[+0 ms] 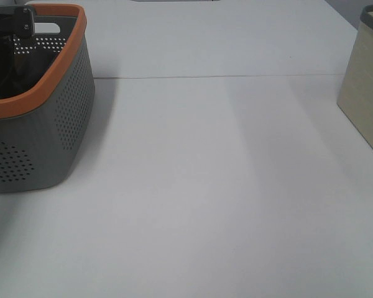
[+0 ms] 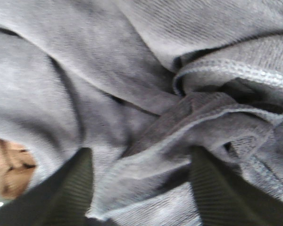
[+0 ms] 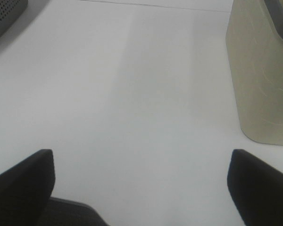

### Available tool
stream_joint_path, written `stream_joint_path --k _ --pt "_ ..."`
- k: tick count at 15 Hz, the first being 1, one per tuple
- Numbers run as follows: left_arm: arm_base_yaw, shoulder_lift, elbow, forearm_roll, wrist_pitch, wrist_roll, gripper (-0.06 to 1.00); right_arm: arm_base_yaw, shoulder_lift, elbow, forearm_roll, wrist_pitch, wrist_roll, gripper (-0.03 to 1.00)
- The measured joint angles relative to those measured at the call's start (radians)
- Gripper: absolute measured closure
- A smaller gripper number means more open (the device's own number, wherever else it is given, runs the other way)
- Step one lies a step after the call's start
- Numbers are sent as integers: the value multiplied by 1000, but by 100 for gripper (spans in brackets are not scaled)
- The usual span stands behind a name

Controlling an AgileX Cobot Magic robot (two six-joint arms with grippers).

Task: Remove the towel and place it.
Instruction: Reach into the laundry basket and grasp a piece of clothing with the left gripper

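Observation:
The towel (image 2: 108, 80) is dark grey terry cloth, crumpled in folds, and it fills the left wrist view. No white tag shows. My left gripper (image 2: 141, 193) is right down on it, its two black fingers (image 2: 70, 188) about half open and closing with a hemmed fold of the towel lying between them. In the exterior high view only the dark arm (image 1: 12, 28) shows, reaching down inside the grey basket with the orange rim (image 1: 62, 118); the towel is hidden there. My right gripper (image 3: 141, 188) is open and empty above the bare white table.
A brown cloth (image 2: 9, 169) peeks out beside the towel. A beige bin (image 1: 367, 87) stands at the table's right edge, also in the right wrist view (image 3: 259, 75). The basket's corner (image 3: 4, 14) shows far from the right gripper.

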Motion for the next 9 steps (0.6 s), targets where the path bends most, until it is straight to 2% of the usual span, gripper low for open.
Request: stream_joint_path --k 3,7,9 --pt "0 10 -1 5 17 -15 43 0 0 0 0 0 0 8" --pt "1 13 -15 10 21 -92 43 0 0 0 0 0 0 8" --pt "5 15 -22 18 66 -97 43 0 0 0 0 0 0 8"
